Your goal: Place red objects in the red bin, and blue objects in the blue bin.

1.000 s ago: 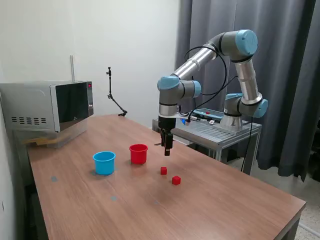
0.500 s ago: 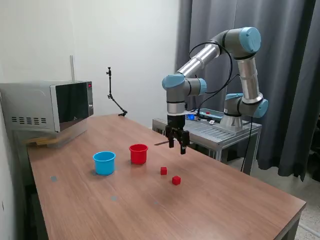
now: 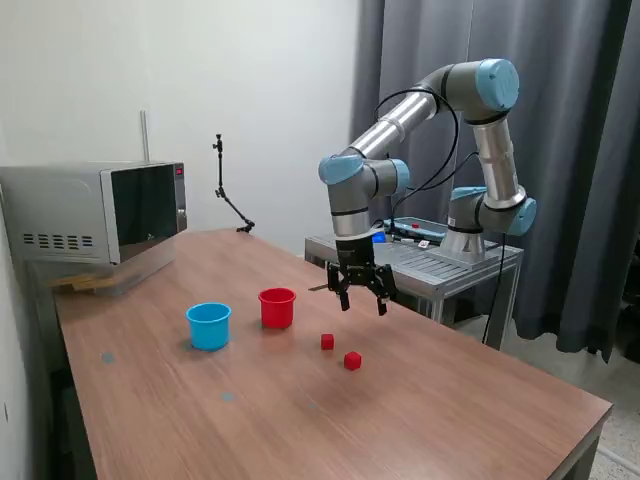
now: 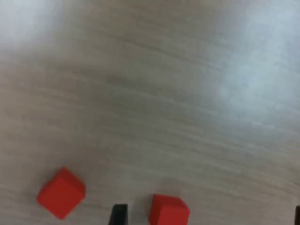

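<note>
Two small red cubes (image 3: 327,342) (image 3: 352,361) lie on the wooden table, to the exterior view's right of the red cup (image 3: 277,307). The light blue cup (image 3: 208,326) stands beside the red cup, further to that view's left. My gripper (image 3: 362,301) hangs open above the table, higher than the cubes and slightly behind them, holding nothing. In the wrist view both red cubes (image 4: 61,192) (image 4: 169,211) sit near the picture's edge, and one dark fingertip (image 4: 118,214) shows between them. No blue objects show in the wrist view.
A microwave (image 3: 100,213) stands on the table at the exterior view's far left. A small black stand (image 3: 228,195) rises at the table's back edge. A metal cart (image 3: 440,265) carrying the arm's base is behind the table at the right.
The gripper has shifted to the exterior view's right and turned about its axis. Its fingers were already wide open before and only look wider apart now. Cups and cubes have not moved.
</note>
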Controlling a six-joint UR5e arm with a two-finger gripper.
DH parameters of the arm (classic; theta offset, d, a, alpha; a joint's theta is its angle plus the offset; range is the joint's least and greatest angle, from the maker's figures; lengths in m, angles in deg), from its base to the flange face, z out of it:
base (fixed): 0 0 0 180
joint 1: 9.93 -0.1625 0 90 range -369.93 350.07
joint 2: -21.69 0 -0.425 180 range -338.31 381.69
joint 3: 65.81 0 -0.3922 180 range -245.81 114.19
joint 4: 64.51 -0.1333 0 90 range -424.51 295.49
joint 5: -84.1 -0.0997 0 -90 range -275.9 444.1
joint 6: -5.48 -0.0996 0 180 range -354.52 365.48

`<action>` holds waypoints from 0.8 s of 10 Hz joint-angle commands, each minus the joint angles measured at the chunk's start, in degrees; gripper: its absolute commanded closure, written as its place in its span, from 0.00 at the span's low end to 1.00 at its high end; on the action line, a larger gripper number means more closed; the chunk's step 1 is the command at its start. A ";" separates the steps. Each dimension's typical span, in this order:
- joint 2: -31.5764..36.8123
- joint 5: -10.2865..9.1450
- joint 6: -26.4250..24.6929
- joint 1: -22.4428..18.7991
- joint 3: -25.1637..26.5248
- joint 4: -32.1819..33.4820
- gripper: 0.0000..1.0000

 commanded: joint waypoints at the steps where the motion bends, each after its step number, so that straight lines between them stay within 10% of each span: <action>1: -3.74 0.33 4.32 -0.05 -5.31 -1.91 0.00; 8: -7.71 -0.19 3.63 -3.19 -8.15 -2.01 0.00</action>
